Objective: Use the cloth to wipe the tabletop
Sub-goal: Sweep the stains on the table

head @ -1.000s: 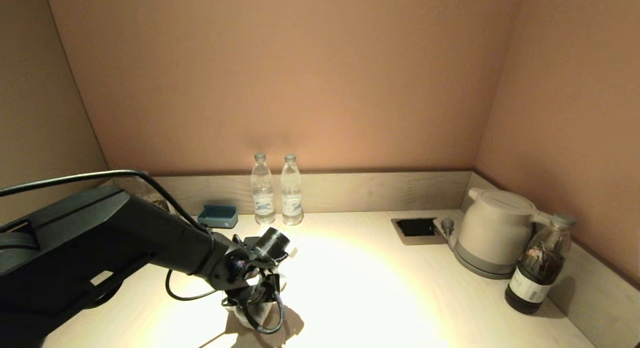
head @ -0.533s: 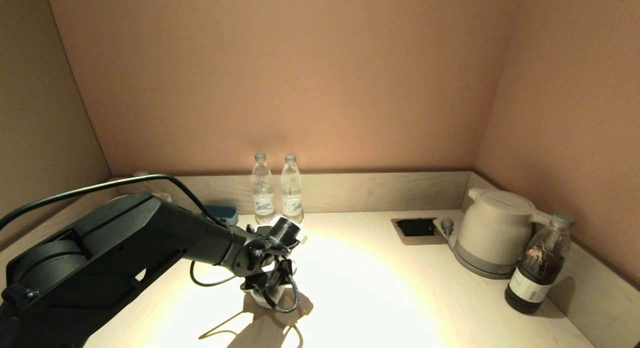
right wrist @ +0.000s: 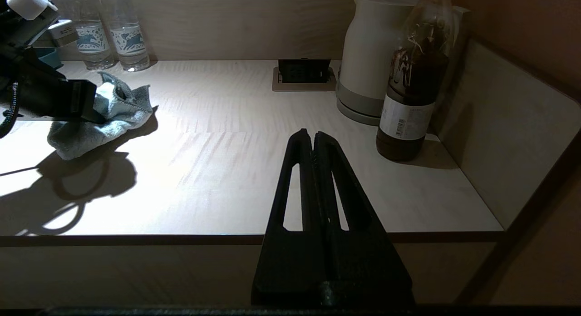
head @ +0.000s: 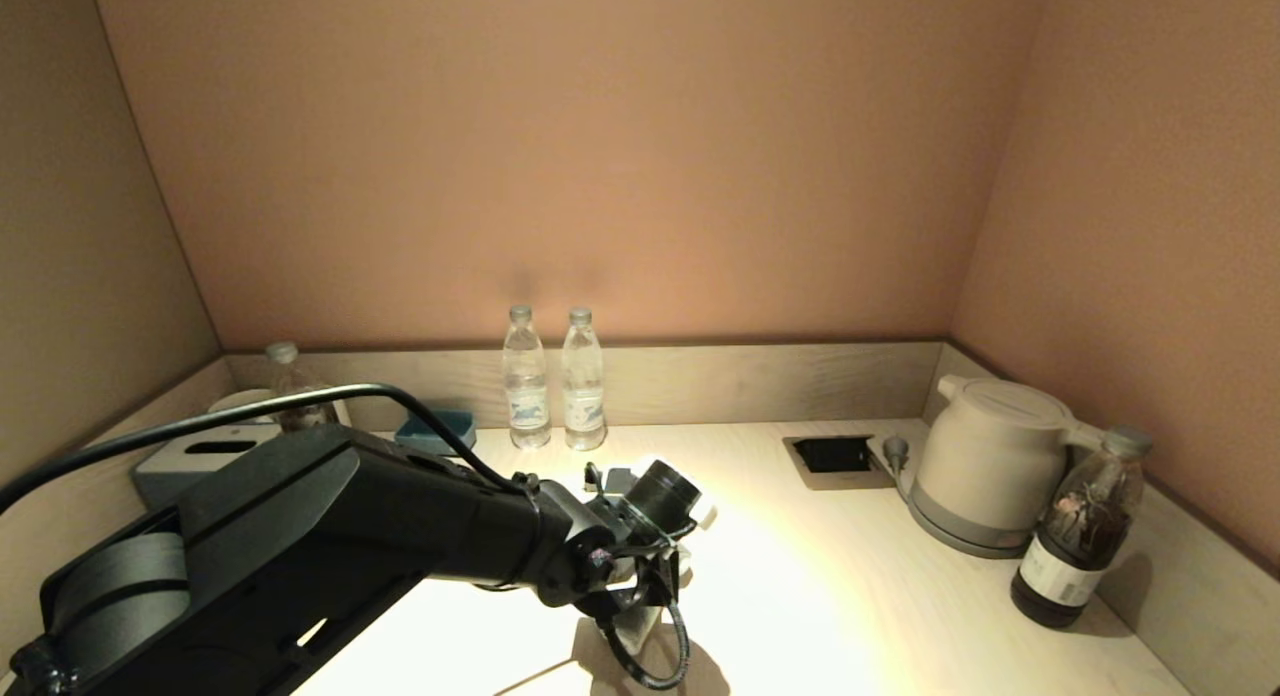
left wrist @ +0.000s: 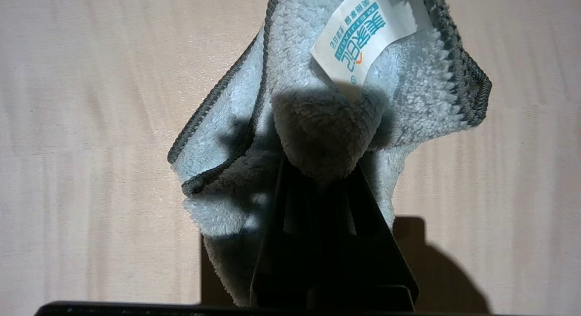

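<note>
Two clear water bottles stand capped against the back rim, and whether they hold water I cannot tell. The dark glass bottle beside the white kettle has brownish stuff inside (leaves or roots, hard to say). A blue-grey tissue box sits at the far left, with a small blue tray near it.

The left gripper has its fingers clamped on a fold of the light-blue cloth, pressed onto the tabletop left of centre. Only the left wrist view shows the white tag with teal print. Only the right wrist view shows the right gripper, fingers closed together on nothing, hovering at the front edge, and the cloth lying rumpled on the wood.
</note>
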`<state>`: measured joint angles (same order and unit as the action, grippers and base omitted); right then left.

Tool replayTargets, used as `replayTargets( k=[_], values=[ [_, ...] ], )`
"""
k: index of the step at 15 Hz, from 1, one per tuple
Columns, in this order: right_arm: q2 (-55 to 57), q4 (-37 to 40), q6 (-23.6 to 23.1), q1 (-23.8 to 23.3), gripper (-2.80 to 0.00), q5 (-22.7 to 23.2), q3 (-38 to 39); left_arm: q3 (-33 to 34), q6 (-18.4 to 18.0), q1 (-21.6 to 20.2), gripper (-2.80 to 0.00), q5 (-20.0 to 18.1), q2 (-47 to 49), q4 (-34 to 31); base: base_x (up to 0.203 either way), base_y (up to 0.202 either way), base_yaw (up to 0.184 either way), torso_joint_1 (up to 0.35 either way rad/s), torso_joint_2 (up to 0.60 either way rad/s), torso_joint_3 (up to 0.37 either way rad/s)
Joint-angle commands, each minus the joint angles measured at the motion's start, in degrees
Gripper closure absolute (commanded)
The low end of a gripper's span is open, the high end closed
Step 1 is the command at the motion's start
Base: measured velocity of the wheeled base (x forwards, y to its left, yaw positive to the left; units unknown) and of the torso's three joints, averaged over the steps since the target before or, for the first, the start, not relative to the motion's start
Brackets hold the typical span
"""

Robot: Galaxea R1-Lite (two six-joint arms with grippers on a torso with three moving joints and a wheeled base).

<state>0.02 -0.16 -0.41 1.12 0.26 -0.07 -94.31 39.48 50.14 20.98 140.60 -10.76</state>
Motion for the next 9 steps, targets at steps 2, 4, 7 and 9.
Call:
replayTargets(
  k=[2,4,7,9],
  values=[
    [0.06,-0.01,-0.02,0.02,0.0,0.0,0.07,-1.28,0.24,7.66,0.0,0.14,-1.02,-0.04,0.0,0.0,0.0,0.0,0.0,0.0],
    [0.06,-0.02,-0.02,0.02,0.0,0.0,-0.01,-1.31,0.18,11.12,0.0,0.18,-1.15,-0.13,0.0,0.0,0.0,0.0,0.0,0.0],
    [0.06,0.0,-0.02,0.02,0.0,0.08,-0.01,-0.21,-0.21,11.73,0.0,0.4,-1.3,-0.16,0.0,0.0,0.0,0.0,0.0,0.0],
    [-0.02,-0.02,-0.02,0.02,0.0,0.0,-0.01,2.28,-0.64,12.17,0.0,0.9,-1.47,-0.22,0.0,0.0,0.0,0.0,0.0,0.0]
  ],
)
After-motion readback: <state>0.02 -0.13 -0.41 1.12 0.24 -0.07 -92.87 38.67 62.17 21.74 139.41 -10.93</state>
